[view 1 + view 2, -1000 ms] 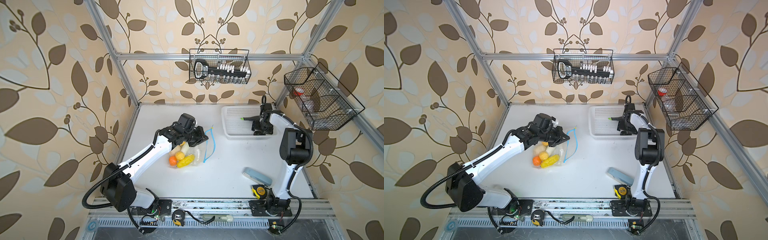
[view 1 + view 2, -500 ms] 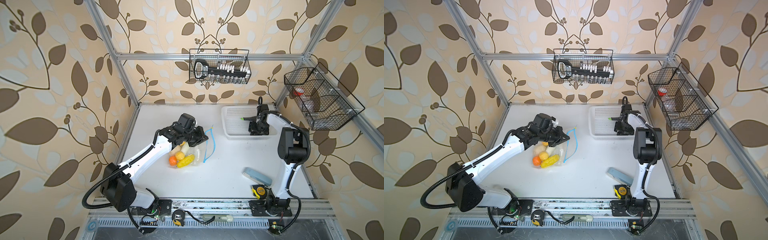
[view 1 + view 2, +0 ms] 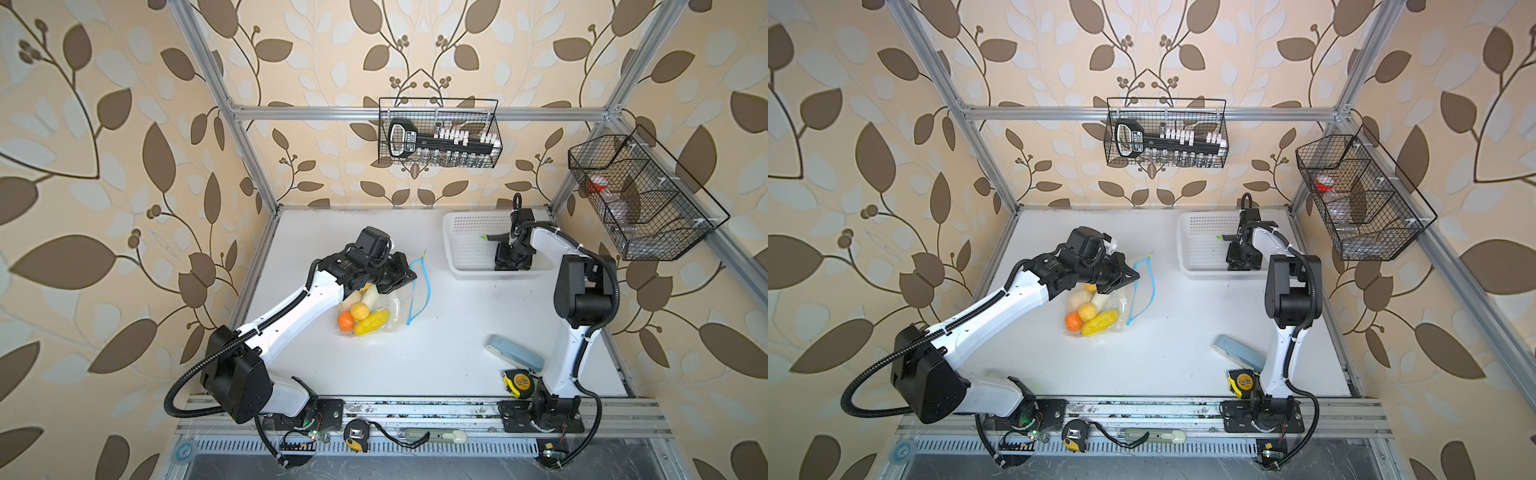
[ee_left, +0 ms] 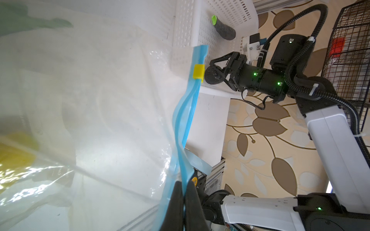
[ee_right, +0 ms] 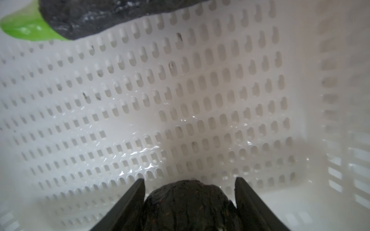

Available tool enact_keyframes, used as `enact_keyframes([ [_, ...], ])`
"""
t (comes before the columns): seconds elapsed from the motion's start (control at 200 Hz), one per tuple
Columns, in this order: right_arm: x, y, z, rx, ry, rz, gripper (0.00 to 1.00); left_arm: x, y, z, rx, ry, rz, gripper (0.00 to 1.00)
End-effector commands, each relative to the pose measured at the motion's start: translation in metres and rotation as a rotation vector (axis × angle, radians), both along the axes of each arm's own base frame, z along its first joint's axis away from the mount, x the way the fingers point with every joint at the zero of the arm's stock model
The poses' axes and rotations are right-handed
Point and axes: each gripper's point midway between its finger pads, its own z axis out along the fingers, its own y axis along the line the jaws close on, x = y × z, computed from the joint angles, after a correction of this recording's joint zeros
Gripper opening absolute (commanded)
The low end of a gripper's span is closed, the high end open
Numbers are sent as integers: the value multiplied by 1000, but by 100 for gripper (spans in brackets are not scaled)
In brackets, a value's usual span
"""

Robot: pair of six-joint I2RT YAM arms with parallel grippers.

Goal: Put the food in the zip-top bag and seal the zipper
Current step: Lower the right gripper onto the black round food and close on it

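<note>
Food piece, dark and round, lies inside white basket; right gripper jaws have narrowed around it, grip unconfirmed. Left gripper pinches zipper, zip-top bag mouth parted.

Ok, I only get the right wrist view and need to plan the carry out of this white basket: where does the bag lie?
Observer: In both top views the zip-top bag lies left of the white basket, apart from it, with its blue edge toward the basket.
Operator: Is anything holding that edge?
Observer: Yes. In the left wrist view the left tool is shut on the zipper strip near one end.
Operator: So it is not sealed yet?
Observer: No. The yellow slider sits near the strip's opposite end, and the strips bow apart between it and the left tool.
</note>
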Motion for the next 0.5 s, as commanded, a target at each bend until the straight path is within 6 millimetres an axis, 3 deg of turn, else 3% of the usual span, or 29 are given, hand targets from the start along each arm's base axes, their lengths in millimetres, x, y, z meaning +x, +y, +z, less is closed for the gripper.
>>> enact_keyframes([
  [0.0,-1,12,-2,56,-4,-6,65,-3,-2,14,-9,-47,-13,3],
  [0.495,14,23,24,132,-113,-34,62,0,-1,10,6,-35,2,3],
])
